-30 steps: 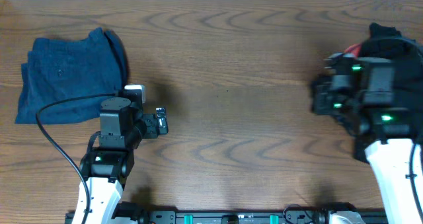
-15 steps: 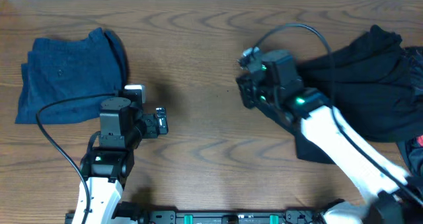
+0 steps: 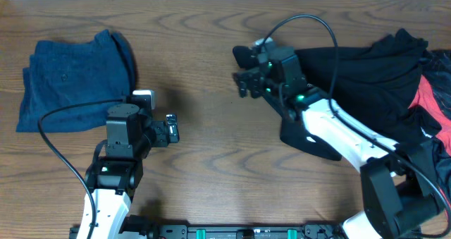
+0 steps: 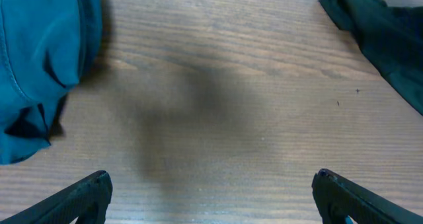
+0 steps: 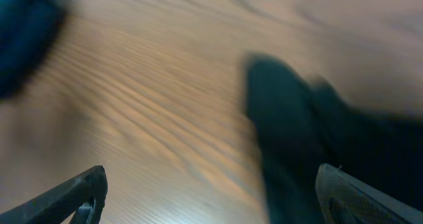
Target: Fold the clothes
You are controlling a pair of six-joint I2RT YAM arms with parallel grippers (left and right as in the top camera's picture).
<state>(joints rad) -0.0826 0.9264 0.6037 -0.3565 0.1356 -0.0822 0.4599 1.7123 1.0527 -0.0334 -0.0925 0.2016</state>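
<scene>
Wood point(image 3: 204, 70) between blue garment point(image 3: 70, 77), black garment point(image 3: 366, 63)

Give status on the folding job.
Done: blue garment lies folded at far left. In hand: right tool, open, sits near centre at the leading edge of the black garment, which is unfolded. Left tool idle, open. Remaining: fold the black one, plus red clothing at the right edge.

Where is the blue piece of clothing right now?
From overhead, the blue garment lies at the table's far left, near the left gripper, far from the black clothes on the right.
</scene>
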